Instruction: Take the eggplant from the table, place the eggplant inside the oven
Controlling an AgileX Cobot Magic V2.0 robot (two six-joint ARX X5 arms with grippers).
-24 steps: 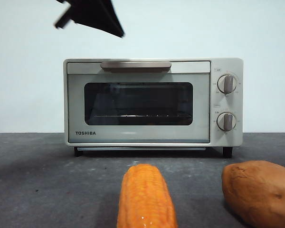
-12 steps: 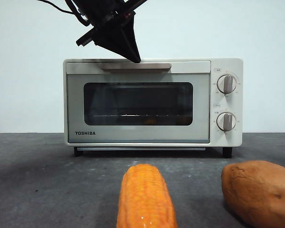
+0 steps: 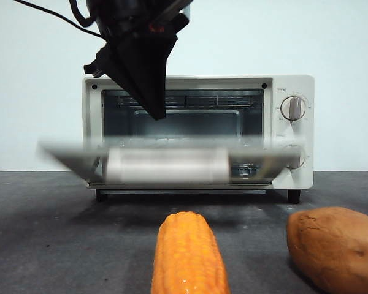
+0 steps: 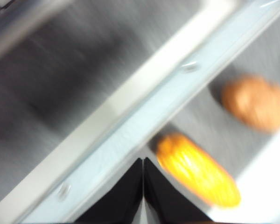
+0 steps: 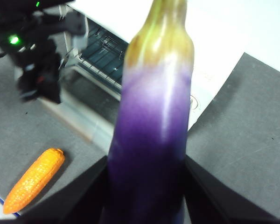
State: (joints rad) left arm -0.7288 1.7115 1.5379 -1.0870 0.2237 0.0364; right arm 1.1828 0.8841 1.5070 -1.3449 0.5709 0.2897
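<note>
The cream oven (image 3: 291, 177) stands at the back of the table (image 3: 55, 245). Its door (image 3: 165, 165) is partway down and motion-blurred, baring the wire rack inside. My left gripper (image 3: 156, 113) hangs in front of the open cavity, just above the door, its black jaws pressed together and shut (image 4: 143, 170) on nothing. My right gripper (image 5: 147, 179) is shut on the glossy purple eggplant (image 5: 154, 135), held high above the table with the greenish stem end pointing away. From there the open oven (image 5: 102, 53) lies below. The front view shows neither the eggplant nor the right gripper.
An orange corn cob (image 3: 187, 257) lies in front of the oven at the near edge. Right of it sits a brown sweet potato (image 3: 334, 245). The left arm (image 5: 32, 51) is beside the oven door.
The left gripper came down from above the oven to its handle. The door, closed before, has swung outward and down and is still moving.
</note>
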